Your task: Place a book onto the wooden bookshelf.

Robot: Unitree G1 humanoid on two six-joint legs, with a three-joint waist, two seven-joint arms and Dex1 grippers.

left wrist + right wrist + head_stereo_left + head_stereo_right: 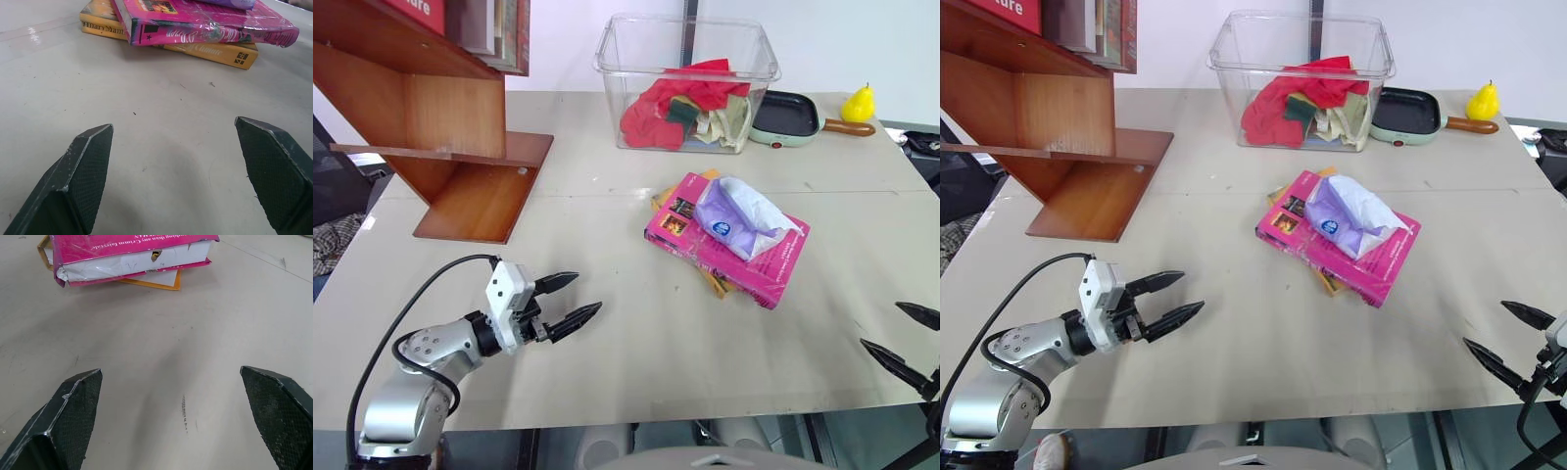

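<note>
The magenta-pink book (754, 262) lies flat in the middle of the table on top of a yellow-orange book (215, 51), with a purple-and-white plastic packet (741, 217) resting on its cover. The wooden bookshelf (440, 127) stands at the far left, red books upright on its upper board. My left gripper (576, 300) hovers open over the bare table at the near left, pointing toward the book and well short of it. My right gripper (907, 339) is open at the near right edge, nothing between its fingers. Both wrist views show the book (132, 257) ahead of open fingers.
A clear plastic bin (685, 83) holding red and pale cloths stands at the back centre. Beside it lie a small black pan with a mint rim (788, 117) and a yellow pear-shaped object (859, 103). The table's near edge (636, 416) runs just below both grippers.
</note>
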